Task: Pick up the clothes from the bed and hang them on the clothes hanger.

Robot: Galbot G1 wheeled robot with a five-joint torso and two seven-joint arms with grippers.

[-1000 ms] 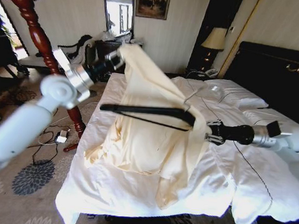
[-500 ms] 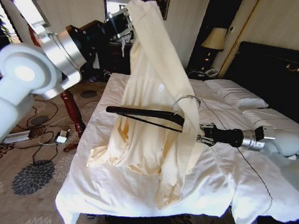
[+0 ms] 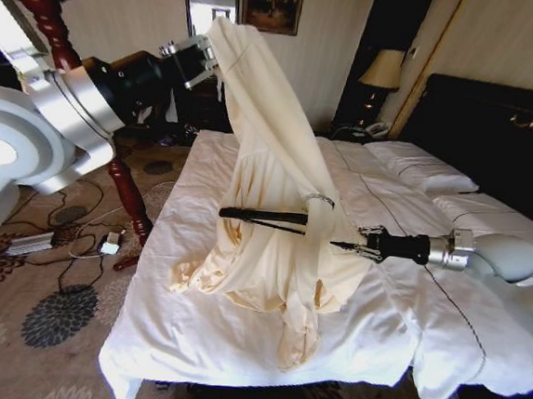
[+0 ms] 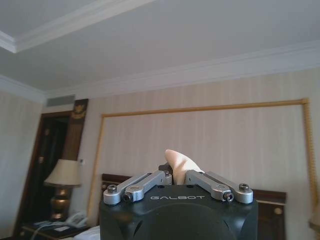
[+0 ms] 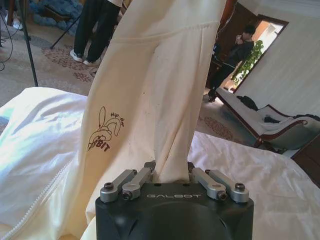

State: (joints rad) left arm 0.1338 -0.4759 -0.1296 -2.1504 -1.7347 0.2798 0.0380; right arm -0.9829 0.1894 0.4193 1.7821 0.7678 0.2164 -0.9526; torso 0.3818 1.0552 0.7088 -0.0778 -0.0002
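High over the white bed [image 3: 226, 345], my left gripper [image 3: 204, 56] is shut on the top end of the cream-yellow clothes [image 3: 270, 162]. From there they hang in a long slope down onto the sheet. In the left wrist view a cream tip of the clothes [image 4: 178, 161] pokes out between the shut fingers of the left gripper [image 4: 178, 176]. My right gripper [image 3: 364, 243] reaches in from the right, shut on one end of the black clothes hanger [image 3: 256, 215]. The hanger lies level, partly under the fabric, with its silver hook [image 3: 321, 200] showing. In the right wrist view the clothes [image 5: 150, 100], which carry a small rabbit print, rise behind the right gripper [image 5: 170, 174].
A dark red turned wooden post [image 3: 53, 22] stands left of the bed, with cables and a charger [image 3: 104, 241] on the patterned carpet. White pillows [image 3: 423, 171] lie against the black headboard [image 3: 498, 117]. A lamp [image 3: 382, 70] stands in the far corner.
My left gripper has lifted the clothes much higher. The hanger has shifted right and lower, and the fabric now covers more of it.
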